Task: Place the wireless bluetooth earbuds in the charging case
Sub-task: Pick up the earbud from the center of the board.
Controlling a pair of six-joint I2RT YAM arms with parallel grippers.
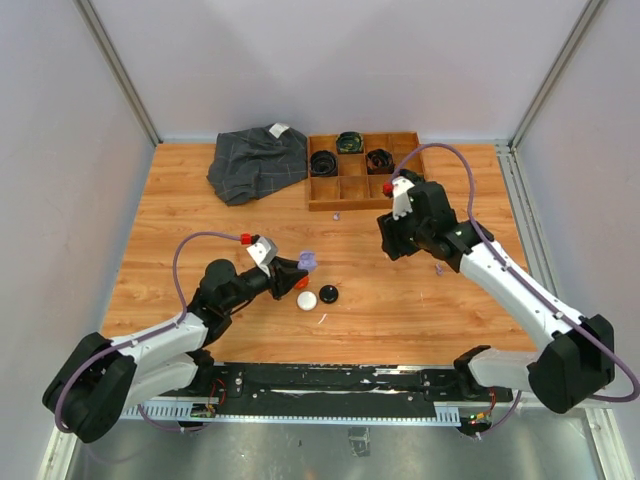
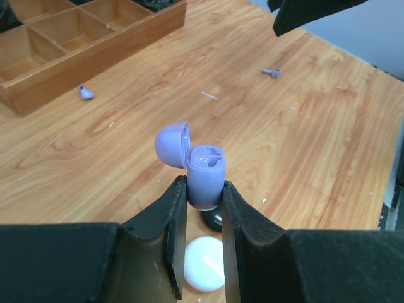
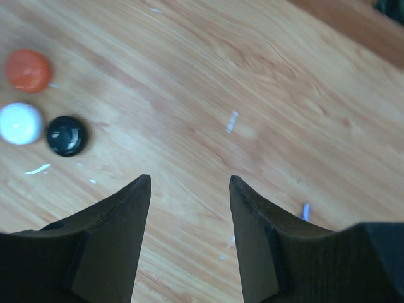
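Observation:
My left gripper [image 2: 205, 186] is shut on a purple charging case [image 2: 206, 173], held upright above the table with its lid [image 2: 172, 144] swung open to the left. In the top view this gripper [image 1: 303, 268] hangs just over the round pucks. One purple earbud [image 2: 86, 93] lies near the wooden tray, also visible from above as the earbud [image 1: 336, 213]. A second purple earbud [image 2: 271, 72] lies further right, beside my right arm [image 1: 437, 268]. My right gripper [image 3: 189, 183] stands open over bare wood with nothing between its fingers; from above that gripper [image 1: 390, 245] is right of centre.
An orange puck [image 3: 28, 70], a white puck [image 3: 20, 123] and a black puck [image 3: 66, 135] sit together below the left gripper. A wooden compartment tray [image 1: 363, 204] with black coiled belts stands at the back. A grey cloth [image 1: 255, 160] lies left of it. Walls enclose three sides.

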